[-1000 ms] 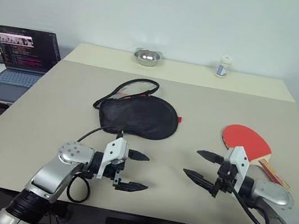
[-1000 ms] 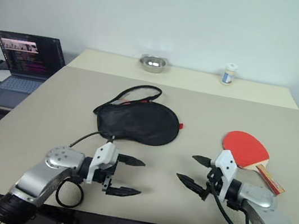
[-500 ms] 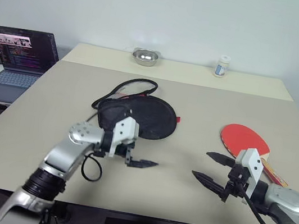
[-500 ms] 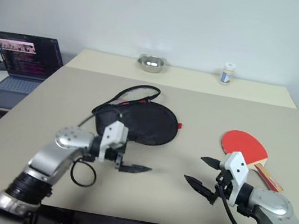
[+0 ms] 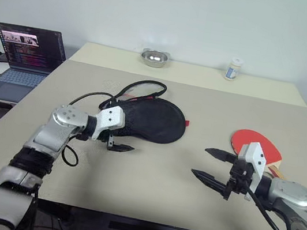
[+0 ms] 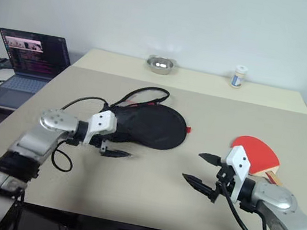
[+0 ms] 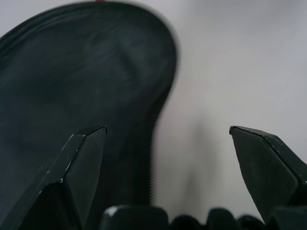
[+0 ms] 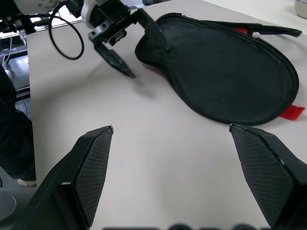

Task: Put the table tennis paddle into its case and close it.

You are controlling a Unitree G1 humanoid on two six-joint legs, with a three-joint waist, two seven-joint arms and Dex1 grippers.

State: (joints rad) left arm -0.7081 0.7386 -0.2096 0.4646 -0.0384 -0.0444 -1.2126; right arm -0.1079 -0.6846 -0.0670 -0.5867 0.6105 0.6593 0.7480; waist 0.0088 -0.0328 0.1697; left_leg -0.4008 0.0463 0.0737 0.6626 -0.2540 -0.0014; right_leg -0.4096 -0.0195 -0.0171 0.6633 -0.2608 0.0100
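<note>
Case (image 5: 152, 118) lies black side up near the table's (image 5: 149, 176) middle in the head views, cord looping toward the far edge. The left gripper (image 5: 116, 139) hangs at the case's near-left edge, fingers spread, one partly hidden against the black fabric. The table tennis paddle (image 5: 254, 144) lies well right, its handle cut off behind the right gripper (image 5: 212, 166), whose fingers stand apart. In the left wrist view the case (image 7: 81, 86) is blurred; contact cannot be told. The right wrist view shows both the case and the left gripper.
</note>
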